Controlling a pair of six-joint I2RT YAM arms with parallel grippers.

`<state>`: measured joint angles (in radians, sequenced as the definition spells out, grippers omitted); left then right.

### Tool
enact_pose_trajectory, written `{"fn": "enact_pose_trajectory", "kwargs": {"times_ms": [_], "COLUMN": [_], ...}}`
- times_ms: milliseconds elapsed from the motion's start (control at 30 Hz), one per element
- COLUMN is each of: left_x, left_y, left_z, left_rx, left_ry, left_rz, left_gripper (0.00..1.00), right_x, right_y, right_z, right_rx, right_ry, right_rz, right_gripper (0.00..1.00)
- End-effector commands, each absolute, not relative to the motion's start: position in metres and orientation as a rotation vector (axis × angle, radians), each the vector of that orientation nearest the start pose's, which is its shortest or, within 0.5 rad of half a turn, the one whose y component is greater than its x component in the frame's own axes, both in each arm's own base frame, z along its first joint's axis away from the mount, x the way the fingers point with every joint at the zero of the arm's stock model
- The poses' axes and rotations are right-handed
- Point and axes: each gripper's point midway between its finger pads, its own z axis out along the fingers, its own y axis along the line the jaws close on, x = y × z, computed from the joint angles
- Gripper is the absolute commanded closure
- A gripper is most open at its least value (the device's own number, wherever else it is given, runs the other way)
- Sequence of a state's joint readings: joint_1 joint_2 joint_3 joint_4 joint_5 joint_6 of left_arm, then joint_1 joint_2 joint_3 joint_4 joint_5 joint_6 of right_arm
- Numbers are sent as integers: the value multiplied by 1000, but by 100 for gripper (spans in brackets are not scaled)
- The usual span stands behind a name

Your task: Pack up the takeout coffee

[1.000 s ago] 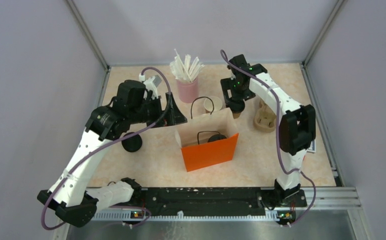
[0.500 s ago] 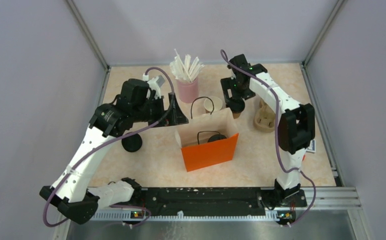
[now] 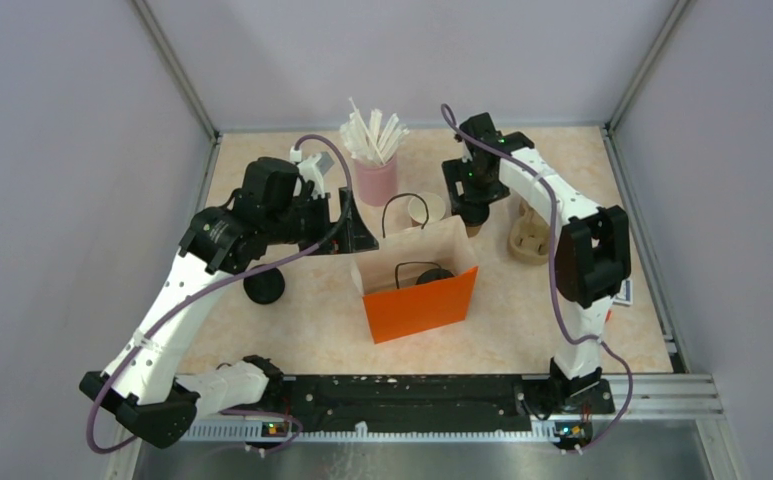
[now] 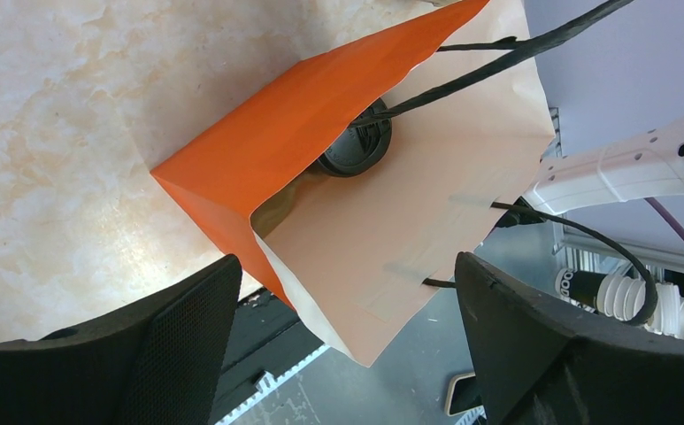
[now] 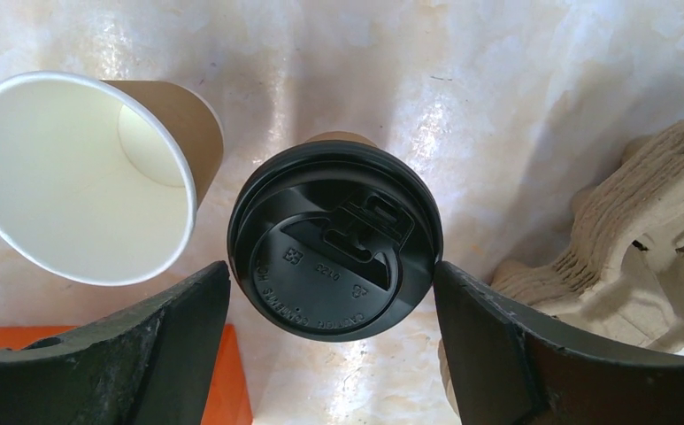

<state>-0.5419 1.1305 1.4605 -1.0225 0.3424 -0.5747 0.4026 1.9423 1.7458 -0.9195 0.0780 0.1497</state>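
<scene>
A lidded brown cup (image 5: 334,239) stands on the table behind the orange bag (image 3: 420,300). My right gripper (image 5: 331,301) is open right above it, one finger close on each side of the black lid; in the top view the gripper (image 3: 474,205) hides most of it. An open brown cup (image 5: 81,177) with a white inside stands just left of it (image 3: 427,208). Another black-lidded cup (image 4: 356,146) sits inside the bag (image 4: 258,124). My left gripper (image 4: 347,328) is open, with the bag's upper left corner beyond its fingertips, untouched.
A pink cup of white straws (image 3: 375,175) stands behind the bag. A tan pulp carrier (image 3: 530,235) lies right of the right gripper, also in the right wrist view (image 5: 621,239). A round black lid (image 3: 264,286) lies left of the bag, under the left arm.
The left arm has barely moved. The right gripper has barely moved over the lidded cup.
</scene>
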Motion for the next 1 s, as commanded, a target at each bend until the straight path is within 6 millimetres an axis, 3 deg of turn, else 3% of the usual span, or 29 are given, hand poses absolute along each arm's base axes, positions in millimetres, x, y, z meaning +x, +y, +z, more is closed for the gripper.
{"fn": "enact_pose_trajectory", "kwargs": {"times_ms": [0,233,467,567,800,967], "left_x": [197,195,195,194,199,201], "left_y": [-213,-212,-212,-210,-205,-201], "left_z": [330,331,333,335,342,348], "left_rx": [189,191,194,197,161,191], "left_ry": [2323,2314,2308,2303,2288,2242], "left_rz": [-979,-987,-988,-977,-939,-908], "left_gripper": [6,7,11,14,20,18], "right_x": [414,413,412,411,404,387], "right_y": [166,164,162,162,164,159], "right_z": [120,118,122,139,208,214], "right_rx": [-312,-310,-323,-330,-388,-313], "right_ry": [2661,2665,2663,2632,2503,2566], "right_rz": [93,80,70,76,152,164], "right_gripper": [17,17,25,27,29,31]}}
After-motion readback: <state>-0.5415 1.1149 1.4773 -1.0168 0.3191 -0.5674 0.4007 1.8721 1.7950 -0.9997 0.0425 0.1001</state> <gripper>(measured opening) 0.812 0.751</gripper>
